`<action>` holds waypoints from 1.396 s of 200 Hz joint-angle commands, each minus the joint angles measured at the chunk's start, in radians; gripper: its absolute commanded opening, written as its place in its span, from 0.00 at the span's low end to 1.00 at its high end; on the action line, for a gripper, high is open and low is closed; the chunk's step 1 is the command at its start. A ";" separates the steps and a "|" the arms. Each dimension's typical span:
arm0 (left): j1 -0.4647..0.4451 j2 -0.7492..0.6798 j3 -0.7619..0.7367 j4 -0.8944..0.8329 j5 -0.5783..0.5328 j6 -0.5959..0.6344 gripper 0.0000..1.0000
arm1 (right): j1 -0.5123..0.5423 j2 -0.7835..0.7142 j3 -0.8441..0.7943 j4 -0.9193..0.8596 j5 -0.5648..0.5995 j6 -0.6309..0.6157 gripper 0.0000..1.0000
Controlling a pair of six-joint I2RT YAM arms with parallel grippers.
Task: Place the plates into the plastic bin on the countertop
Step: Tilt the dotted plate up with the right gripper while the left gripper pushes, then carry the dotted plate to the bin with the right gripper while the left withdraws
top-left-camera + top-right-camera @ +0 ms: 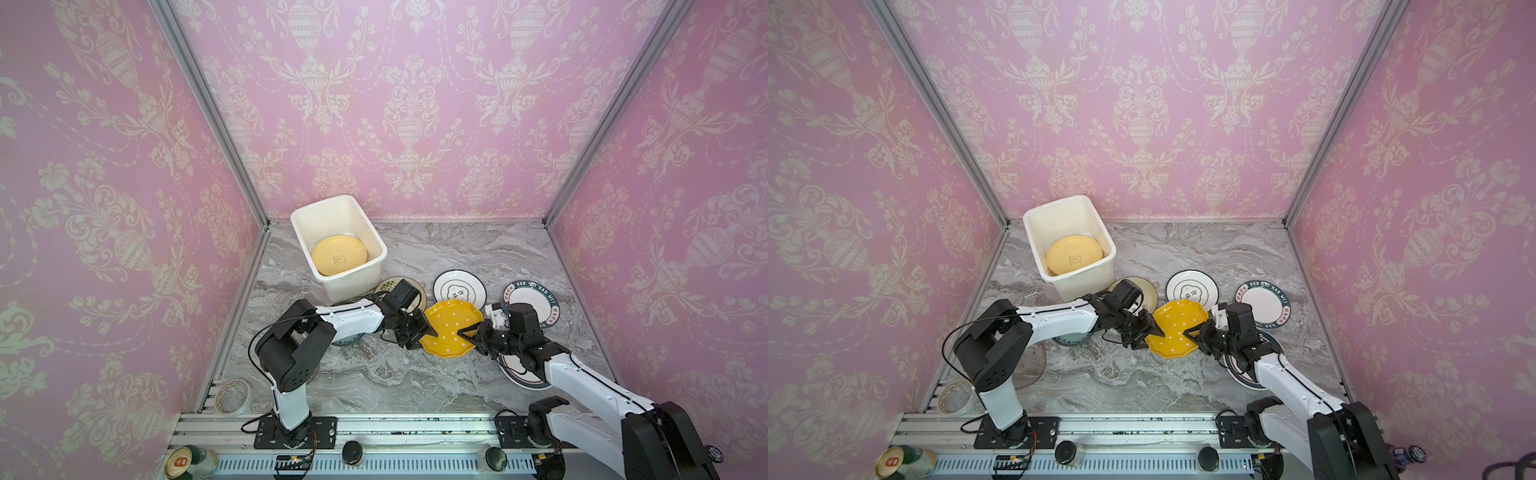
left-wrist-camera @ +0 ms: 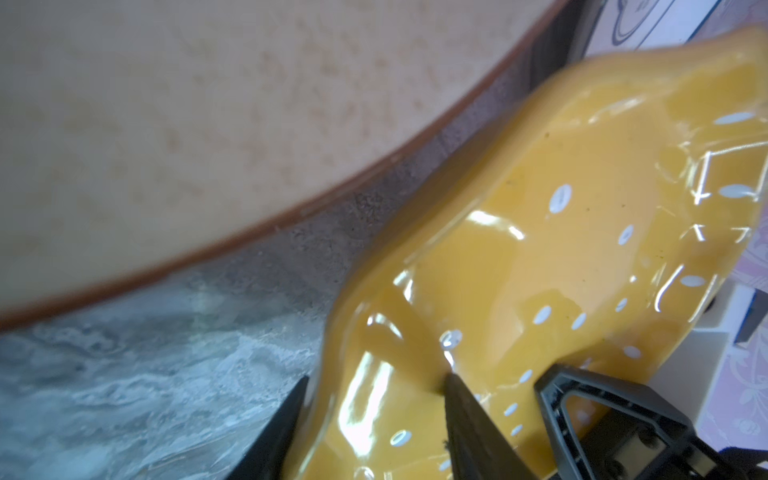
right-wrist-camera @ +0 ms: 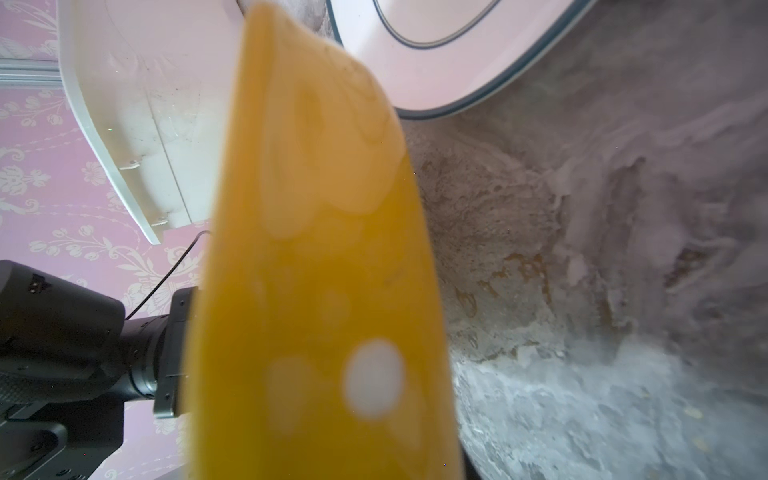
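Both top views are taking in the whole layout. The dotted plate (image 1: pixel 451 326) is lying face-up over the middle of the countertop (image 1: pixel 415 374), with the plastic bin (image 1: pixel 353 284) at its 11 o'clock. A pale yellow plate (image 1: pixel 338 254) is resting flat inside that bin, which neither wrist view is catching. The left gripper (image 1: pixel 430 334) is meeting the dotted plate at its 9 o'clock edge and the right gripper (image 1: pixel 465 336) at its 4 o'clock edge. Only the left wrist view is showing the contact closely. There the black fingers (image 2: pixel 465 415) are standing partly spread astride the rim, one tip touching the glazed face and the other outside the edge. Whether they are squeezing I cannot tell. A speckled cream plate (image 2: pixel 166 124) with a brown rim is filling the background there. The right wrist view is showing none of its own fingers. In it the plate (image 3: pixel 324 291) is running edge-on up the picture, with the left arm (image 3: pixel 62 332) and a white dark-rimmed plate (image 3: pixel 436 54) beyond. From above, the right gripper is pinching the rim. A clear glass plate (image 1: pixel 1034 365) is showing faintly in a top view at 8 o'clock. Seen from above, the dotted plate's long axis is running from 8 o'clock to 2 o'clock. It is looking glossy mustard yellow, scalloped and sprinkled with small white dots.
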 commanded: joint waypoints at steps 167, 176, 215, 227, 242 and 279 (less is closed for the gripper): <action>0.277 -0.598 0.472 -0.589 -0.433 0.600 0.86 | 0.152 -0.113 0.747 -0.649 0.300 0.110 0.00; 0.309 -0.615 0.496 -0.647 -0.500 0.630 0.86 | 0.197 -0.076 0.784 -0.621 0.345 0.145 0.00; 0.425 -0.641 0.543 -0.907 -0.721 0.650 0.85 | 0.398 0.157 1.047 -0.569 0.561 0.241 0.00; 0.438 -0.666 0.526 -0.941 -0.772 0.628 0.85 | 0.449 0.229 1.114 -0.531 0.622 0.278 0.00; 0.443 -0.710 0.487 -0.940 -0.830 0.606 0.86 | 0.502 0.321 1.208 -0.502 0.698 0.324 0.00; 0.444 -0.832 0.435 -0.939 -0.946 0.560 0.86 | 0.595 0.534 1.398 -0.406 0.852 0.446 0.00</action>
